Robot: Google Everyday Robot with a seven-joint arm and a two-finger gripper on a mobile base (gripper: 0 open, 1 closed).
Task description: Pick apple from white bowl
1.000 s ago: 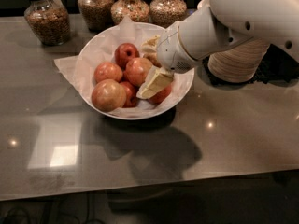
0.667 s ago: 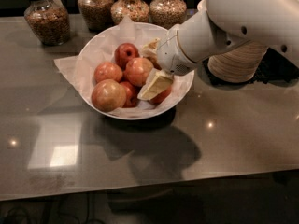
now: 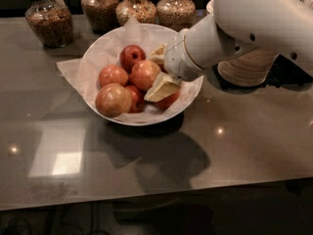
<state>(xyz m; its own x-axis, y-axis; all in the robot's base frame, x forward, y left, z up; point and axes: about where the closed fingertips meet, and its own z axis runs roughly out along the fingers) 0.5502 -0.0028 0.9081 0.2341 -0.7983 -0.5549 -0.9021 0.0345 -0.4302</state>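
The white bowl, lined with crinkled white paper, stands on the dark table and holds several apples. The light red-orange apple lies near the bowl's middle. My gripper reaches into the bowl from the right. Its cream fingers are spread apart, one above and one below the apple's right side. I cannot tell whether they touch it. A smaller dark red apple lies behind it and a yellow-tan apple lies at the front left. Another red apple is partly hidden under the lower finger.
Several glass jars of grains stand along the back of the table. Stacked tan paper bowls stand to the right of the white bowl, behind my arm. The table's front edge runs across the bottom.
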